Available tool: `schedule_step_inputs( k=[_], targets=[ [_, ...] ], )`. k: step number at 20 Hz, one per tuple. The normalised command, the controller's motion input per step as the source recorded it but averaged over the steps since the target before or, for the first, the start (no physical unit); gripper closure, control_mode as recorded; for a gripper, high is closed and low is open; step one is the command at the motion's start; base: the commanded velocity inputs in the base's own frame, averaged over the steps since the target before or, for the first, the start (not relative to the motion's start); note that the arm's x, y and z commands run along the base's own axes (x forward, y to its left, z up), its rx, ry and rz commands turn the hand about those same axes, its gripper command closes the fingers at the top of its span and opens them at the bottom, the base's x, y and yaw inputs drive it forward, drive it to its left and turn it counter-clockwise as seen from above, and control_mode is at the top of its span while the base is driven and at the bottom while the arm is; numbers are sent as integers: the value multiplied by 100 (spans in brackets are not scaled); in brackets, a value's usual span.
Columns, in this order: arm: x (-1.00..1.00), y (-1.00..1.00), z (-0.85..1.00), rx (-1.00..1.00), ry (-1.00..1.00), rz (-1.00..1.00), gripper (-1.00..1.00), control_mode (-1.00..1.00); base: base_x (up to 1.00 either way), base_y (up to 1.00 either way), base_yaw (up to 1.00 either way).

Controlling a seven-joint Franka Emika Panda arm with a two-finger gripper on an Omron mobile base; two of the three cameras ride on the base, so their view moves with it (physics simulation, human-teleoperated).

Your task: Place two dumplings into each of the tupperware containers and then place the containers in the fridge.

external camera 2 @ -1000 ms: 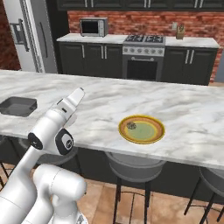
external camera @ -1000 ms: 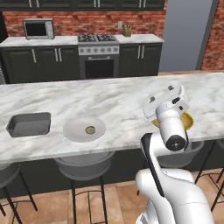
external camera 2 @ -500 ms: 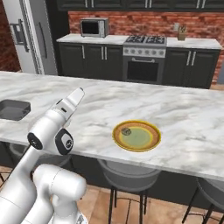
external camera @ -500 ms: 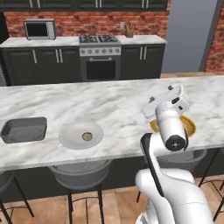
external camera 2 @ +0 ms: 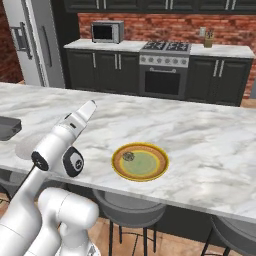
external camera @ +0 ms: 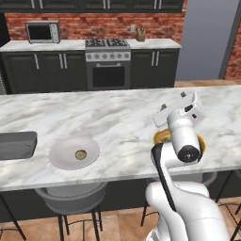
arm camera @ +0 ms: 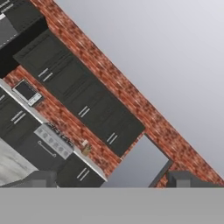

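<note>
We see the whole scene slide left across both base views since a second ago. That is the base driving right along the counter (external camera: 117,113), not the things moving.

At far left, the tray (external camera: 16,145) is now cut by the frame edge, where before it sat well inside. We see nothing in the part that shows. Right of it, the white plate (external camera: 59,153) carries one dumpling (external camera: 81,153) near its middle. Plate and tray lie apart, and both sit as they did on the counter.

Further right, the yellow plate (external camera 2: 160,167) now sits close in front of the robot, near the middle of the right base view. A second dumpling (external camera 2: 128,156) lies on its left part. The fridge (external camera 2: 35,42) stands far off at the left, door shut.

The gripper (external camera 2: 90,106) is raised above the counter and aimed up at the far wall. Its fingertips (arm camera: 43,177) stand spread wide, with nothing between them.

We judge the task barely begun — no dumpling in the tray that we can see, nothing in hand. The drive seems to line the arm up with the yellow plate, so that dumpling is probably the first pick. The tray is then well to the left — a drive back, or a long reach.
</note>
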Motion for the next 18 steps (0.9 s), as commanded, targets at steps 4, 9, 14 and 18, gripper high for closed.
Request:
schedule_step_inputs(
  k=[4,9,14,18],
  targets=[
    [6,-13,-3,6,10,3,-100,-100,0,0,0],
    [0,-43,-1,30,2,-9,-100,-100,0,0,0],
    [0,-24,0,39,13,-22,-100,-100,0,0,0],
    [0,-37,0,38,29,-5,-100,-100,0,0,0]
  ],
)
